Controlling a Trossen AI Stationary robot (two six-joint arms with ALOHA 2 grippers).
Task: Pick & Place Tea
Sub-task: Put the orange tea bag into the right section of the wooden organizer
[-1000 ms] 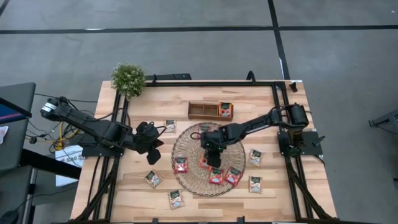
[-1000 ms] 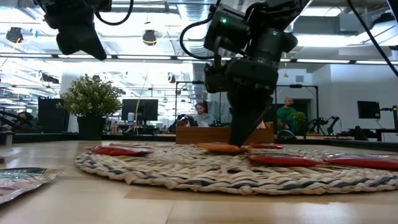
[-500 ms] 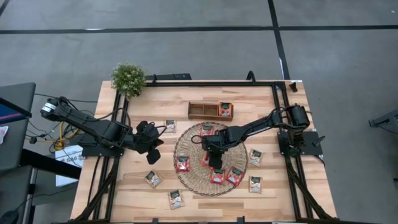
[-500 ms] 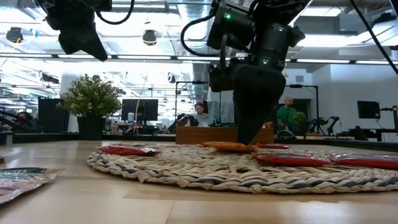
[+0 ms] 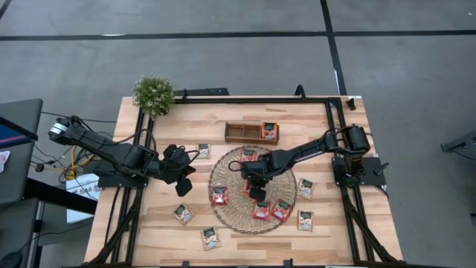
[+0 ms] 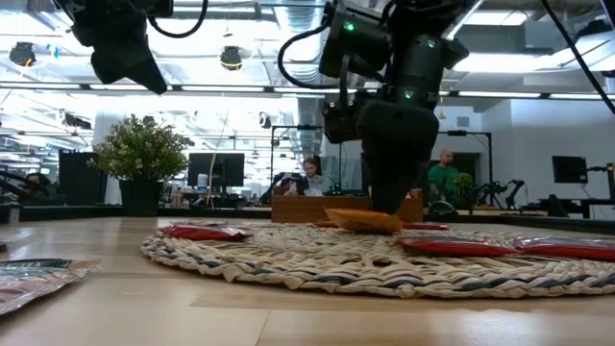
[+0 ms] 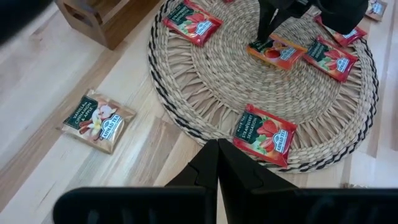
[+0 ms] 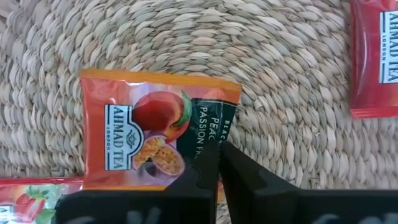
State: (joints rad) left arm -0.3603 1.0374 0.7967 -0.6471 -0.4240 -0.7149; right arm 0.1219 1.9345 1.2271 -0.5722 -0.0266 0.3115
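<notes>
An orange tea sachet (image 8: 149, 134) lies on the round woven mat (image 5: 230, 175), near its middle. My right gripper (image 5: 257, 187) stands over it, shut on it. Several red sachets (image 5: 218, 196) lie around it on the mat. Whitish sachets (image 5: 184, 214) lie flat on the bare wood around the mat. The wooden tray (image 5: 242, 132) at the far side holds one sachet (image 5: 270, 132) in its right compartment. My left gripper (image 5: 182, 177) hangs shut above the table, left of the mat, holding nothing. My right gripper pinches the orange sachet between its two fingers at the dark-printed end (image 8: 211, 134), on one edge. The fingers come from above, pointing steeply down. In the low view the sachet (image 6: 363, 221) sits tilted, one side raised a little off the mat.
A potted plant (image 5: 154, 94) stands at the far left corner. Black frame rails (image 5: 327, 100) run along the table's far and side edges. People sit in the room beyond the table (image 6: 312, 173).
My right gripper has shut on the orange sachet while staying over the same spot on the mat. The sachet has tipped, one side now raised. The mat has slid a little toward the table's right edge.
</notes>
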